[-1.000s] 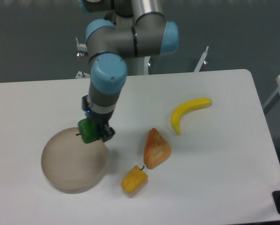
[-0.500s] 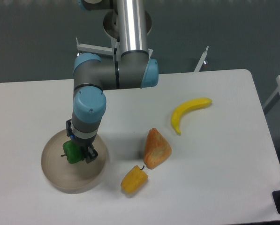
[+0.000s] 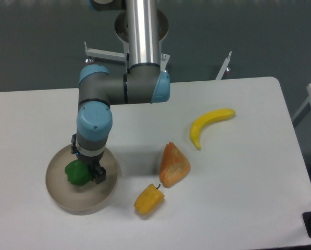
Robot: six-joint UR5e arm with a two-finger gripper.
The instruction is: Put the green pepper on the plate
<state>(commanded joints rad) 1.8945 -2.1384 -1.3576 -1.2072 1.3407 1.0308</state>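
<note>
White worktop (image 3: 238,198) carries all. Plate (image 3: 59,195) at front-left. Gripper (image 3: 86,171) low over plate; jaws hidden by the wrist, so whether green pepper (image 3: 76,173) is held or released is unclear; pepper inside plate rim, contact with plate surface unclear.

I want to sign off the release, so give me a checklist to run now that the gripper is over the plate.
1. Green pepper is inside the rim of the plate: ok.
2. Pepper resting on the plate floor, not hanging above it: cannot tell from this one view.
3. Gripper open, pepper released: cannot tell, the wrist hides the jaws.
4. Plate fully on the table, away from the edge: ok.
5. Yellow pepper, orange-brown food item and banana lie apart from the plate, out of the arm's way: ok.
</note>
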